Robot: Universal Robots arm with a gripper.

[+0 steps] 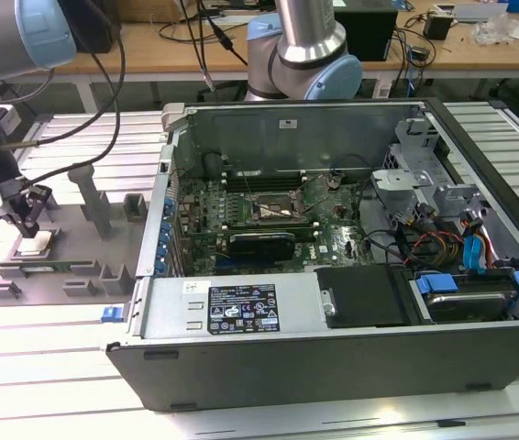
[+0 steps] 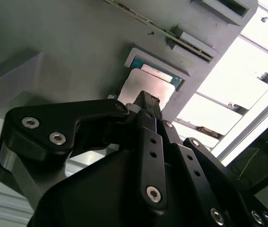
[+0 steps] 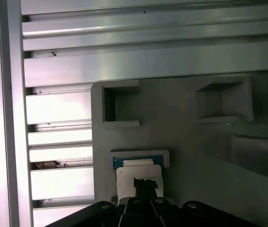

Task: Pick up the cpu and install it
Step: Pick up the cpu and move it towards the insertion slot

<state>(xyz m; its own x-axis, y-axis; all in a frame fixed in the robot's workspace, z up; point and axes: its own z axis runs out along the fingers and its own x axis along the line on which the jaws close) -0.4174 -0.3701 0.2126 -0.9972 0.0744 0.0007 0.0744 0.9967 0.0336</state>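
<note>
Where the cpu (image 2: 141, 85) lies in the grey tray (image 1: 71, 240), fingers (image 2: 148, 123) together just above.

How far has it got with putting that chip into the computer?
Nothing looks finished yet. The gripper is right at the chip, which lies in its grey tray, not lifted. The socket on the computer's board looks empty, so lifting, carrying and fitting remain.
</note>
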